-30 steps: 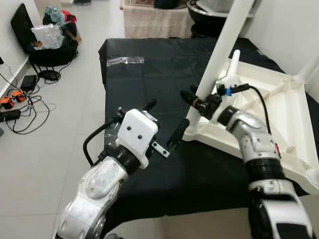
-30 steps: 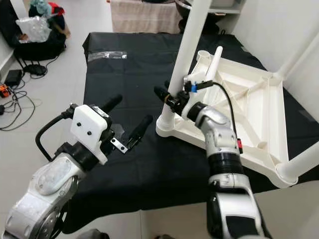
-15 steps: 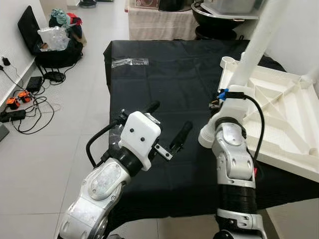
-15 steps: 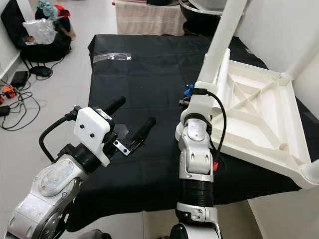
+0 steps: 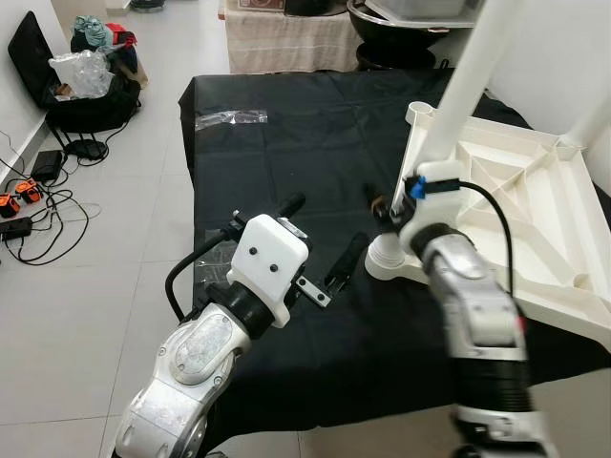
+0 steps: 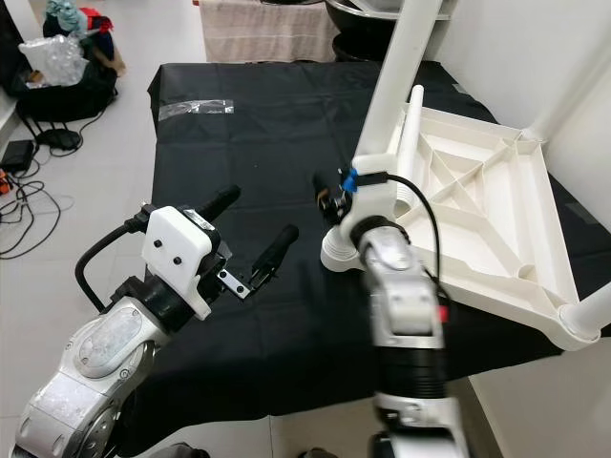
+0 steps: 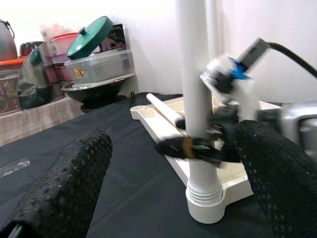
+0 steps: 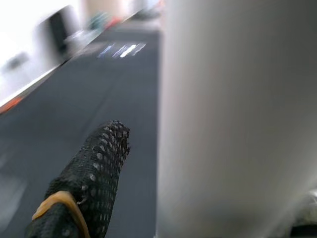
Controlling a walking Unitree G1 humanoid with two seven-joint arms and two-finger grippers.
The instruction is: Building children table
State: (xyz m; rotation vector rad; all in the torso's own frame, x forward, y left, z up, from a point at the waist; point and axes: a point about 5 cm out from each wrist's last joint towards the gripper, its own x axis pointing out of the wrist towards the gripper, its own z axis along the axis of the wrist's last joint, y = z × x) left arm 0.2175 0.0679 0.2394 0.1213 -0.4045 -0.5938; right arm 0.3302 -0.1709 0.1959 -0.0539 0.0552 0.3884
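Observation:
The white children's table lies upside down on a black cloth. One white leg stands upright in its near-left corner socket. My right gripper is at the base of that leg. Its black finger stands beside the leg, with a strip of cloth showing between them, so the gripper is open. A second leg lies loose in the upturned tabletop. My left gripper hovers open over the cloth just left of the socket, holding nothing.
A clear plastic bag lies at the far left of the cloth. Bags and cables sit on the floor to the left. Pots and containers stand behind the table. A white wall rises on the right.
The view has shifted. My right forearm has swung from upright out to the right, blurred, with its gripper still at the leg's base. The left gripper has held its pose.

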